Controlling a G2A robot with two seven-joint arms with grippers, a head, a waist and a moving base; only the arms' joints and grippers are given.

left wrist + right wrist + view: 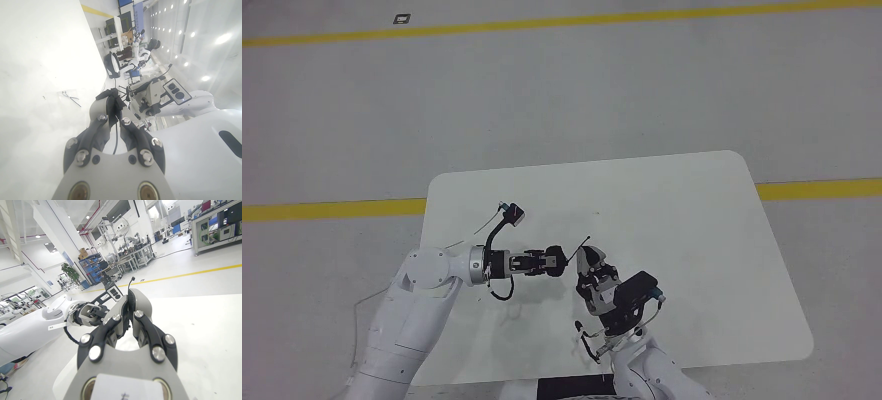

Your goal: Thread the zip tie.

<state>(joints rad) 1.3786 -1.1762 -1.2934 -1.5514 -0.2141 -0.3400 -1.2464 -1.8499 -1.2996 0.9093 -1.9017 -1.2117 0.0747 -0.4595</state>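
Black zip tie (pixel 130 284): we see it nipped between the pressed-together fingers of the right gripper (pixel 129 298). Its head end pokes out just past the fingertips, held up off the white table (pixel 692 200). The strap below the pinch is hidden between the pads.

The left gripper (pixel 113 98) faces the right one, tips just beside tips. We can't tell if they touch. Its black pads are pressed together too, on a thin black strap that trails back from them toward its palm. We take that strap as the tie's tail, but the stretch between the two grippers is too thin and cluttered to trace.

Writing:
- A small white tag (pixel 56 326) sits on the left arm behind its gripper. The print is too small to read.
- A white sticker (pixel 124 389) sits on the housing behind the right gripper's palm. The dark marks on it are cut off at the edge, so we can't read them.

Spare black ties (pixel 72 98) lie flat on the table beyond the left gripper's fingertips and off to one side, well apart from it. Something clear and flat seems to lie under them, but it is washed out and hard to make out.

A yellow floor line (pixel 542 22) runs past the table, well beyond both grippers.
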